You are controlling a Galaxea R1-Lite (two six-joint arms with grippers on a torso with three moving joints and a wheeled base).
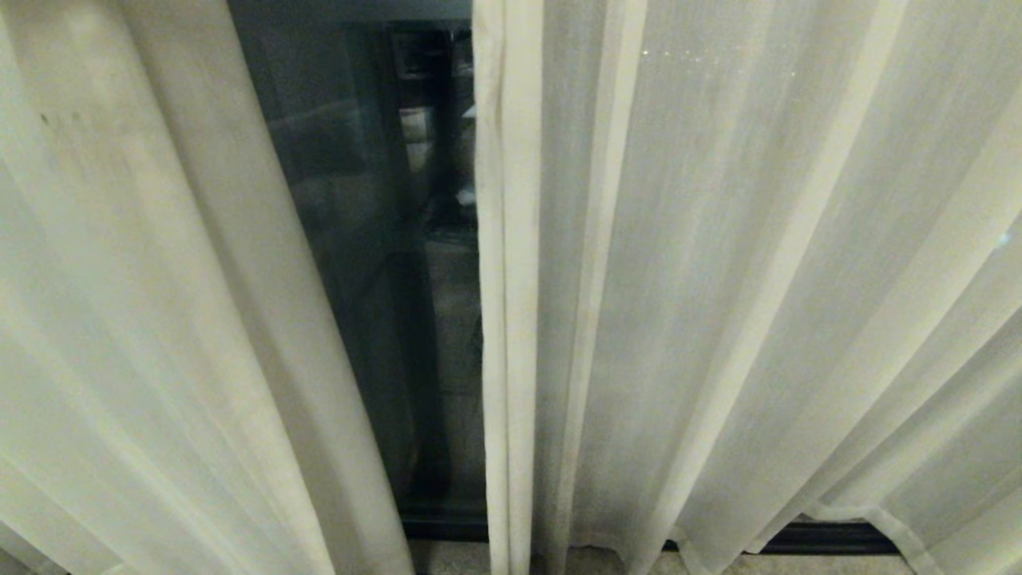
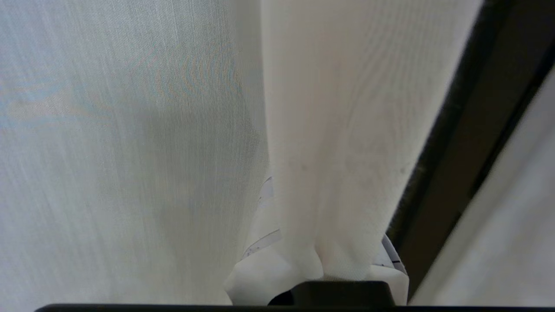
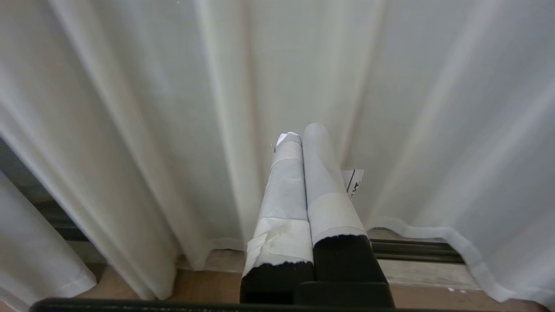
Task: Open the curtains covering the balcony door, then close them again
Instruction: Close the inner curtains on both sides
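The sheer, pleated curtains (image 1: 718, 279) part narrowly, baring the dark glass door (image 1: 359, 239) at 12 o'clock. The left tool (image 2: 321, 268) pinches a soft curtain fold; the right tool (image 3: 299, 143), its taped fingers (image 3: 282, 195) pressed together, holds nothing.

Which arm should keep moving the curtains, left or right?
Left, probably. The left gripper is already shut on a fold of the left curtain beside the gap showing the balcony door. The right gripper is shut on nothing, short of the right curtain.
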